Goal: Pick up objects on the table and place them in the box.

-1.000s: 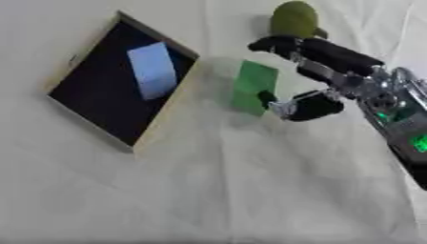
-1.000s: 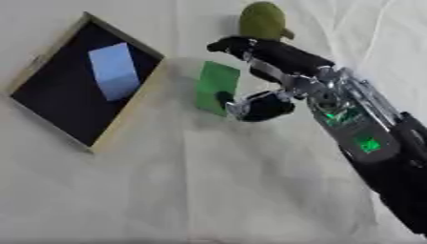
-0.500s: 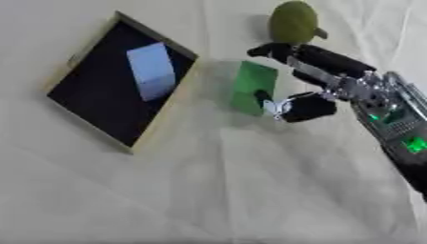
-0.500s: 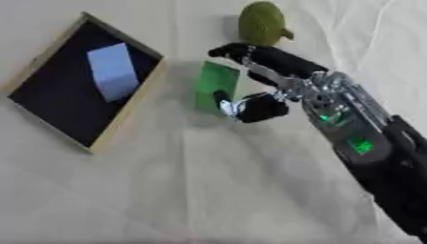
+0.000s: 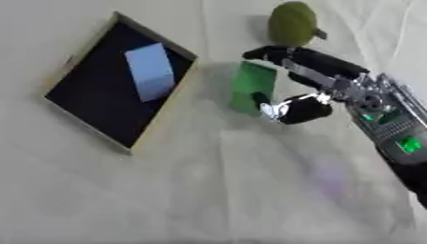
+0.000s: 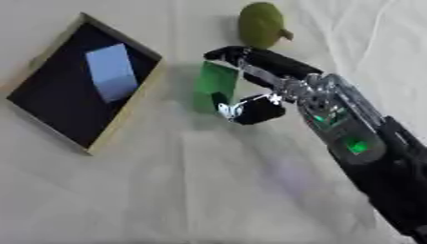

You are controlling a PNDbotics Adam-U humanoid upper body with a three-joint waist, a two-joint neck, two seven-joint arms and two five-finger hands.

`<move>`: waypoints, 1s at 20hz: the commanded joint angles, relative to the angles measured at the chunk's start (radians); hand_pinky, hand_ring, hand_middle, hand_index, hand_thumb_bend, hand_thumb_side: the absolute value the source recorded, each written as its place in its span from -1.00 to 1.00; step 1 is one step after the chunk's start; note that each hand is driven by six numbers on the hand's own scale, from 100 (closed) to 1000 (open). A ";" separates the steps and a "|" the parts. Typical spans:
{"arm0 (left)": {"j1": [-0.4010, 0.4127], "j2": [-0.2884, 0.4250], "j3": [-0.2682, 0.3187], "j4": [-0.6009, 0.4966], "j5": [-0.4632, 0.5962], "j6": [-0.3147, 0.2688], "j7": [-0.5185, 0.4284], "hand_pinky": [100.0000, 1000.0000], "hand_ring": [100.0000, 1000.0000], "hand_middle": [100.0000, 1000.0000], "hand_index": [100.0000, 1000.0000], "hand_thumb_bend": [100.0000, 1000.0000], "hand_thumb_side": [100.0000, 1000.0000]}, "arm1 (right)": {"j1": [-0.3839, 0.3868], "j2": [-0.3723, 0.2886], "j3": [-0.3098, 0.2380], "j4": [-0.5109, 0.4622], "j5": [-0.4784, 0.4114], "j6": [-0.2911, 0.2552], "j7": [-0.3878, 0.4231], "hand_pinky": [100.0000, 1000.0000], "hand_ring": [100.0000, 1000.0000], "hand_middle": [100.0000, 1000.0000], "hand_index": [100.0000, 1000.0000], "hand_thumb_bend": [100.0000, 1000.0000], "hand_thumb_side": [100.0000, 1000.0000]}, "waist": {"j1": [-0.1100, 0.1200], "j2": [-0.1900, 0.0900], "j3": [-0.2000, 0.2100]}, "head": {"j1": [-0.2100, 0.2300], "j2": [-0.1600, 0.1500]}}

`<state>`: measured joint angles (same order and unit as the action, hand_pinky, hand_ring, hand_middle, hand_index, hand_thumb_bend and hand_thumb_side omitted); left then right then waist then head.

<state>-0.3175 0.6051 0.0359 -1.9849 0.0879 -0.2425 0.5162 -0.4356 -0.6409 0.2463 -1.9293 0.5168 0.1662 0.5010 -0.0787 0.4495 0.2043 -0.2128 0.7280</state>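
A green block point(image 5: 250, 83) lies on the white cloth just right of the box. My right hand point(image 5: 321, 78) reaches in from the right. Its fingers point(image 6: 229, 52) stretch over the block's far edge and its thumb point(image 5: 269, 108) presses on the near right corner, so the block is pinched between them. The wooden-rimmed box point(image 5: 79, 69) with a black inside sits at the left and holds a light blue block point(image 5: 150, 71). An olive-green round object point(image 5: 293, 24) with a short stem rests beyond the hand. My left hand shows in neither view.
The white cloth point(image 5: 183, 190) covering the table is wrinkled, with folds at the upper right. The box's right rim point(image 5: 179, 93) lies close to the green block. My right forearm point(image 6: 367, 152) crosses the lower right.
The thumb is still at the green block's near corner and the fingers have lowered slightly over its far edge. The block and the box have not moved.
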 commanded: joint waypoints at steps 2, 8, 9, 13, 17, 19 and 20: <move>-0.010 0.018 0.012 -0.015 0.005 0.000 0.000 0.46 0.54 0.50 0.58 -0.60 0.48 | -0.008 -0.013 -0.006 0.006 0.000 -0.001 0.007 0.91 1.00 0.87 1.00 -0.97 -0.48 | 0.018 -0.004 0.002 | -0.004 -0.010; -0.011 0.019 0.010 -0.015 0.005 0.001 -0.003 0.46 0.54 0.50 0.58 -0.60 0.48 | -0.007 -0.014 -0.005 0.016 0.006 -0.004 0.007 0.91 1.00 0.87 1.00 -0.93 -0.52 | 0.020 -0.004 0.000 | -0.007 -0.012; -0.012 0.019 0.010 -0.015 0.005 0.001 -0.004 0.46 0.54 0.50 0.58 -0.60 0.48 | -0.007 -0.014 -0.004 0.018 0.006 -0.005 0.009 0.91 1.00 0.87 1.00 -0.93 -0.51 | 0.020 -0.004 0.000 | -0.008 -0.013; -0.015 0.019 0.010 -0.015 0.006 0.001 -0.005 0.46 0.54 0.50 0.58 -0.60 0.48 | -0.005 -0.011 0.012 0.041 -0.008 -0.008 0.036 0.90 1.00 0.83 1.00 -1.00 -0.33 | 0.022 -0.002 0.002 | -0.011 -0.016; -0.016 0.019 0.011 -0.015 0.006 0.000 -0.005 0.46 0.54 0.50 0.58 -0.60 0.48 | 0.011 -0.011 0.007 0.041 -0.016 -0.014 0.034 0.89 1.00 0.79 1.00 -1.00 -0.21 | 0.024 0.002 0.002 | -0.011 -0.018; -0.014 0.018 0.010 -0.015 0.006 0.001 -0.005 0.46 0.54 0.50 0.58 -0.61 0.49 | 0.015 -0.013 -0.001 0.019 -0.016 -0.019 0.018 0.90 1.00 0.80 1.00 -1.00 -0.22 | 0.025 0.003 0.001 | -0.011 -0.017; -0.013 0.018 0.010 -0.015 0.005 0.002 -0.005 0.46 0.54 0.50 0.58 -0.61 0.49 | 0.014 -0.015 -0.006 0.003 -0.014 -0.021 0.009 0.90 1.00 0.82 1.00 -1.00 -0.26 | 0.025 0.004 0.001 | -0.010 -0.016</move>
<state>-0.3250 0.6051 0.0359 -1.9849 0.0881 -0.2415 0.5145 -0.4272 -0.6364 0.2459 -1.9177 0.5047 0.1457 0.5145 -0.0751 0.4563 0.2047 -0.2219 0.7200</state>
